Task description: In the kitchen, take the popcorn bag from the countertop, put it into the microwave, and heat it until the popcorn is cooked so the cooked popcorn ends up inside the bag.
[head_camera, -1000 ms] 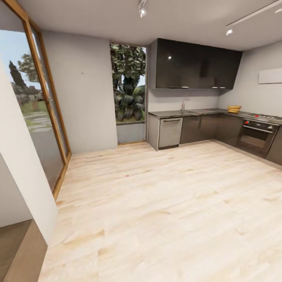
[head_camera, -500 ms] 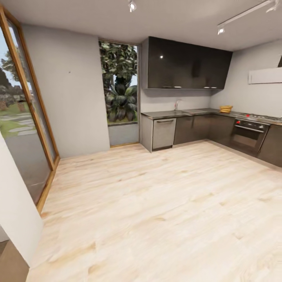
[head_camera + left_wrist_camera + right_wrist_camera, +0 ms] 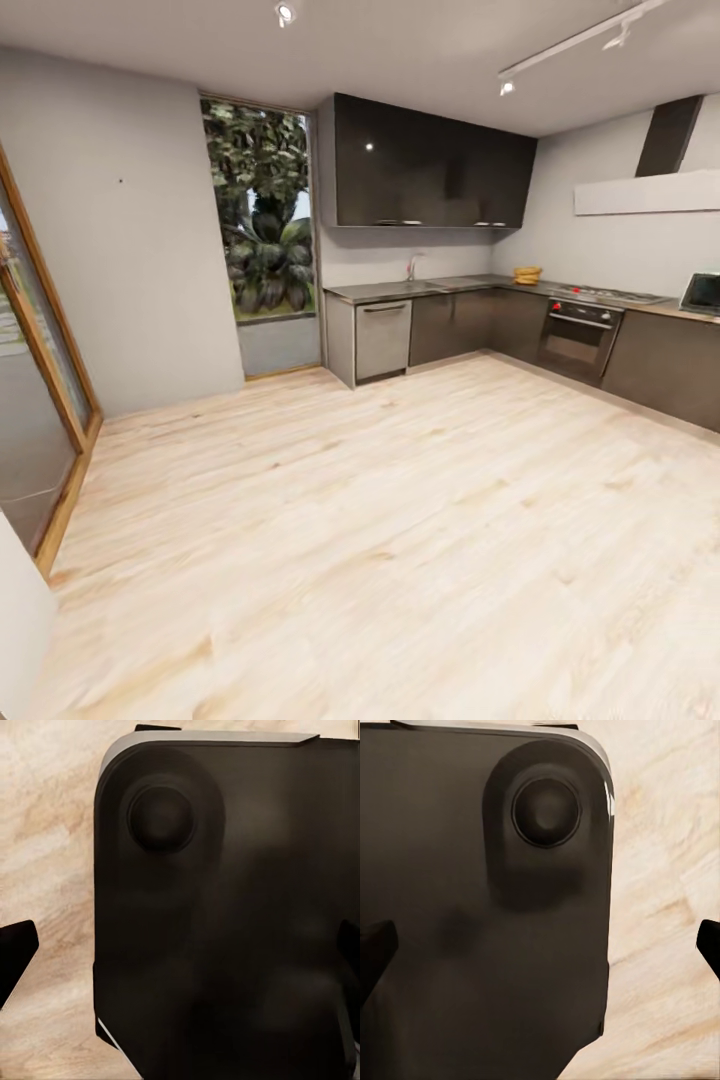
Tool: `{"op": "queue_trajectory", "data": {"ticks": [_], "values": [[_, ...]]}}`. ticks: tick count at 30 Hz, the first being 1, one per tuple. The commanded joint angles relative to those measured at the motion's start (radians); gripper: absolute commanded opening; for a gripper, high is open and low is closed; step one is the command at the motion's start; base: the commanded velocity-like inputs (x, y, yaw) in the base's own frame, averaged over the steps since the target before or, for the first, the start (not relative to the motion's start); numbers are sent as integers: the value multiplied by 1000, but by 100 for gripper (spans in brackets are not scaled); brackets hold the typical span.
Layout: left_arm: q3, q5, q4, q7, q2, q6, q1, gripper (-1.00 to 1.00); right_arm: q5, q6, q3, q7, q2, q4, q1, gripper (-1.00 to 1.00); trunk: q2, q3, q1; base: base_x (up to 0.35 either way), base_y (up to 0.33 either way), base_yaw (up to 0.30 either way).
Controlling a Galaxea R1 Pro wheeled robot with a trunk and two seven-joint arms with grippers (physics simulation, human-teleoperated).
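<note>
In the head view, a pale wooden floor [image 3: 400,520] took up the lower half of the frame. The grey surface [image 3: 440,286] ran along the back wall at mid-right, over dark cabinet fronts, with one built-in oven [image 3: 578,337] below a hob. One yellowish object [image 3: 527,274] sat on that surface near the corner, too small to identify. At the far right edge the microwave [image 3: 702,294] was cut off by the frame, so only part of its dark door showed. The popcorn bag could not be made out anywhere along the surface. One tall window [image 3: 262,225] with foliage stood at upper left, and one wood-framed glass door [image 3: 35,400] was cropped by the left edge.

In the left wrist view, a dark rounded body of the robot [image 3: 225,915] hid most of the floor. Two dark fingertips [image 3: 15,956] poked in at opposite edges, well apart, so the left end effector [image 3: 184,964] stood spread and gripped nothing.

In the right wrist view, the same kind of dark body [image 3: 480,907] covered the floor. Again two fingertips [image 3: 375,949] sat at opposite edges: the right end effector [image 3: 540,952] was spread wide, empty.
</note>
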Motion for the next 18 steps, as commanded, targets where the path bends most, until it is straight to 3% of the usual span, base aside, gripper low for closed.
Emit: {"op": "queue_trajectory", "data": {"ticks": [1, 6, 18], "values": [[2, 6, -1, 0, -1, -2, 0, 100, -1, -3, 0, -1, 0, 1, 0, 100, 0, -1, 0, 0, 0, -248], [1, 4, -1, -6, -1, -2, 0, 100, -1, -3, 0, -1, 0, 0, 0, 100, 0, -1, 0, 66, 0, -248], [0, 4, 1, -7, -1, -2, 0, 100, -3, -3, 0, -1, -1, 1, 0, 100, 0, -1, 0, 305, 0, -248]]}}
